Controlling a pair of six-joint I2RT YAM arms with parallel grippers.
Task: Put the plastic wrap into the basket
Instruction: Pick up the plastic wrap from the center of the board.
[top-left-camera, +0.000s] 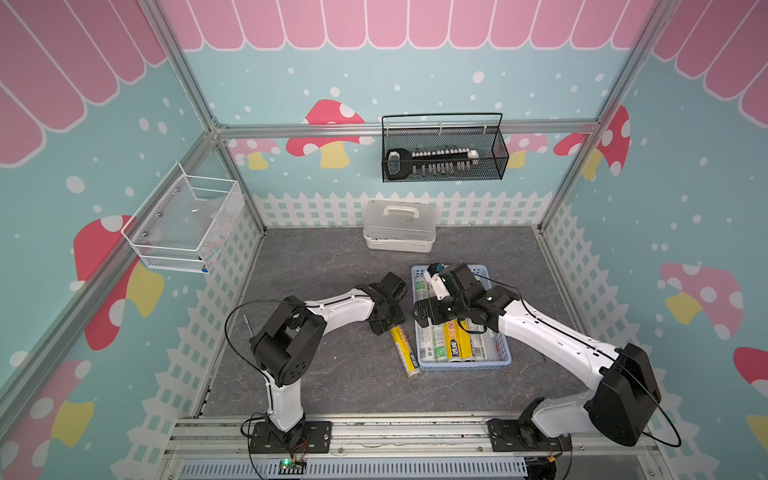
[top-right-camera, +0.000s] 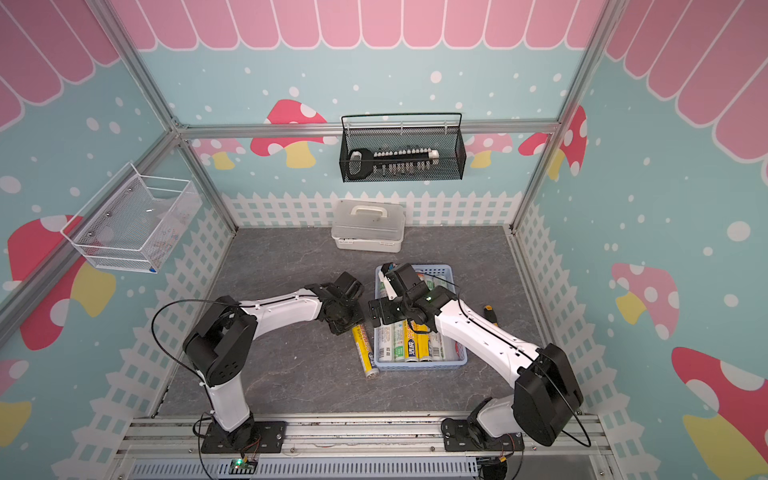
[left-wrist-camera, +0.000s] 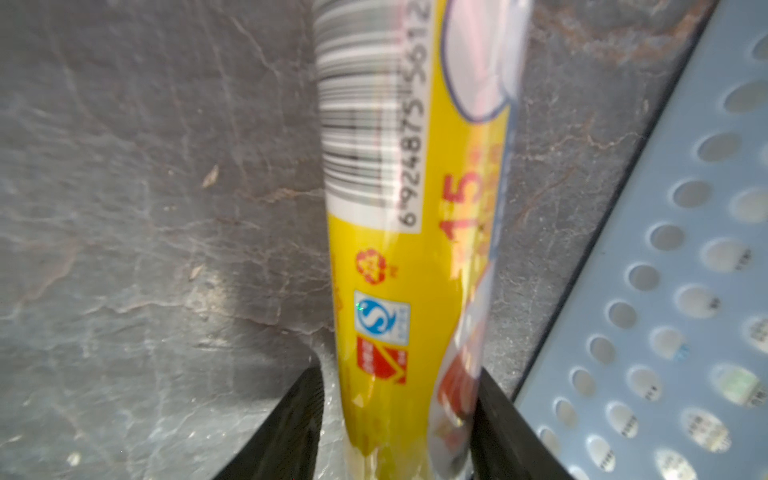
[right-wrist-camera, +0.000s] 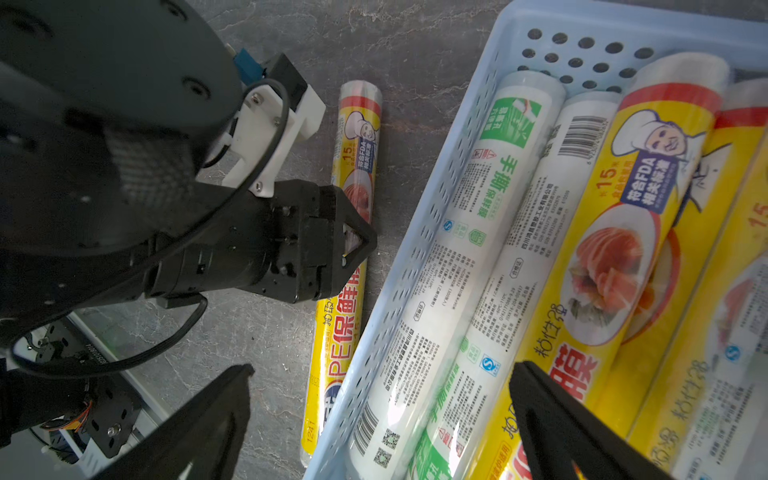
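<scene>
One yellow plastic wrap roll (top-left-camera: 403, 349) (top-right-camera: 365, 351) lies on the grey table along the left side of the light-blue basket (top-left-camera: 465, 366) (top-right-camera: 419, 366). My left gripper (top-left-camera: 386, 321) (left-wrist-camera: 399, 436) straddles it near its middle. One finger touches the roll (left-wrist-camera: 407, 249) and a thin gap shows at the other, with the roll resting on the table. Several yellow and white-green rolls (top-left-camera: 453, 345) (right-wrist-camera: 498, 249) lie side by side in the basket (right-wrist-camera: 415, 249). My right gripper (top-left-camera: 428, 316) (right-wrist-camera: 380, 415) hangs over the basket's left wall, open and empty.
A white lidded box (top-left-camera: 400, 226) stands at the back of the table. A black wire basket (top-left-camera: 442, 149) hangs on the back wall and a white wire basket (top-left-camera: 183, 224) on the left wall. A yellow-and-black tool handle (top-right-camera: 487, 311) peeks out right of the basket.
</scene>
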